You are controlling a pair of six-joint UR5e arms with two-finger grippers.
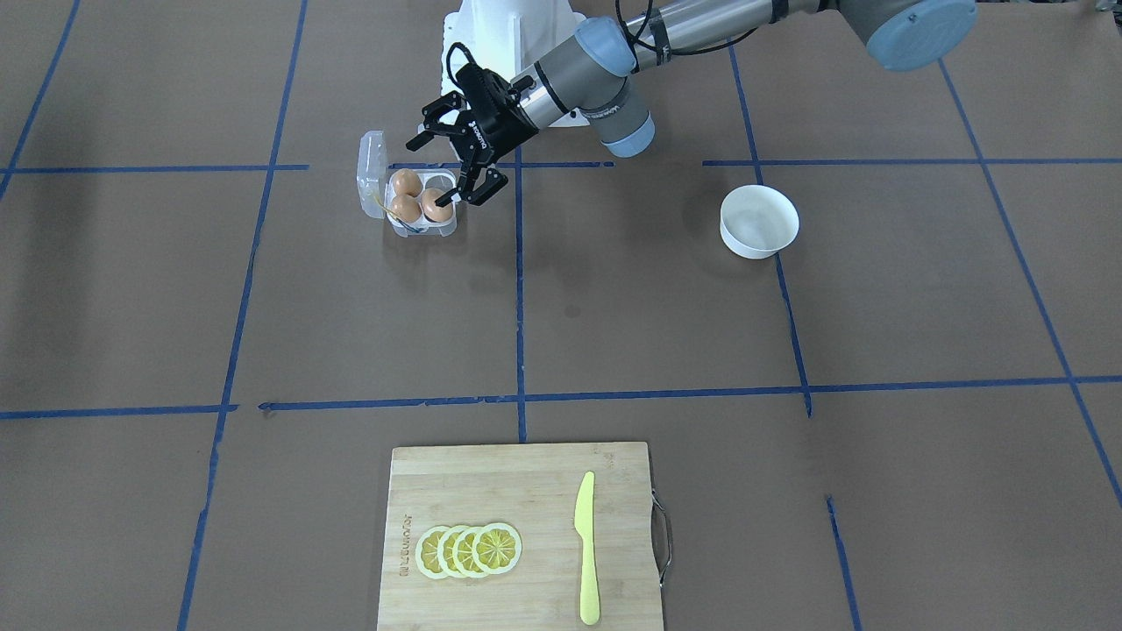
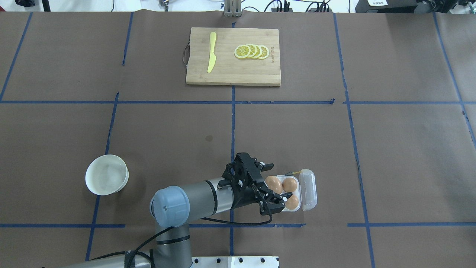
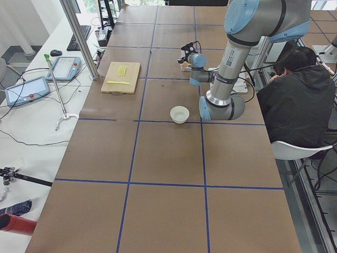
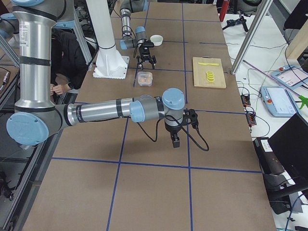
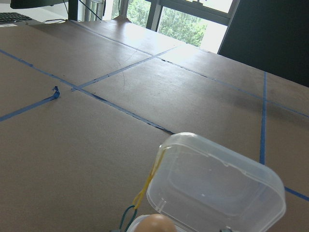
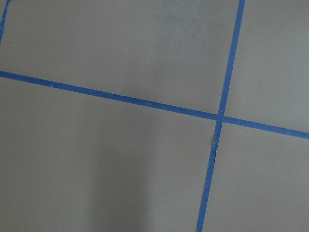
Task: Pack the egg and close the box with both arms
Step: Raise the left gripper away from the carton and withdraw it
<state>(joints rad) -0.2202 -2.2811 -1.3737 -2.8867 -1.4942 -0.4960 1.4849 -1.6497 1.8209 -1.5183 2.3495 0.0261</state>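
Note:
The clear box (image 1: 372, 171) stands open near the robot's base, its lid tipped up on the side away from my left arm. Three brown eggs lie in it; the egg (image 1: 436, 206) nearest my left gripper sits in a front cell. The cell behind it looks empty. My left gripper (image 1: 463, 194) is open just over the box's edge, one fingertip (image 1: 443, 200) beside that egg. In the overhead view the left gripper (image 2: 275, 203) covers part of the box (image 2: 308, 190). My right gripper (image 4: 175, 139) hangs far from the box; it is open.
A white bowl (image 1: 759, 221) stands on my left arm's side. A wooden cutting board (image 1: 517, 491) with lemon slices (image 1: 469, 550) and a yellow knife (image 1: 585, 543) lies at the far edge. A seated person (image 3: 295, 89) is beside the table.

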